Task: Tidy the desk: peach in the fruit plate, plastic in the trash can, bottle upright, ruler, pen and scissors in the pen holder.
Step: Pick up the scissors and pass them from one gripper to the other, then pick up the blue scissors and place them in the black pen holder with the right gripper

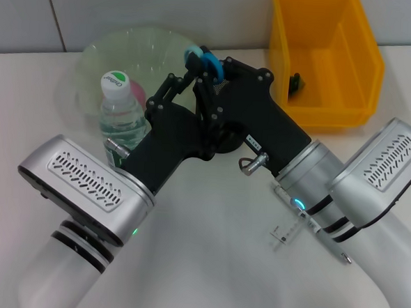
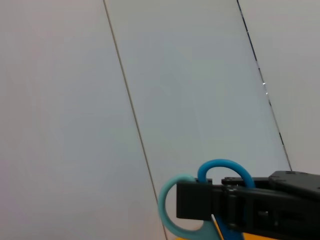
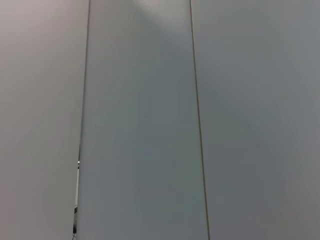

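Observation:
The scissors (image 1: 201, 57), with blue handle rings, are held above the desk's middle, rings toward the wall. My right gripper (image 1: 210, 73) reaches in from the right and is shut on them just below the rings. The left wrist view shows the same grip: scissors (image 2: 171, 212) in the right gripper (image 2: 200, 201). My left gripper (image 1: 179, 82) is right beside the scissors on their left. The bottle (image 1: 120, 114) stands upright by the clear fruit plate (image 1: 107, 47), which holds a pink peach (image 1: 137, 91). A clear ruler (image 1: 287, 229) and a pen (image 1: 329, 244) lie under my right arm. The pen holder is hidden.
The yellow trash can (image 1: 351, 62) stands at the back right with a small dark item (image 1: 296, 81) inside. Both arms cross over the middle of the white desk (image 1: 212, 266). The right wrist view shows only the wall.

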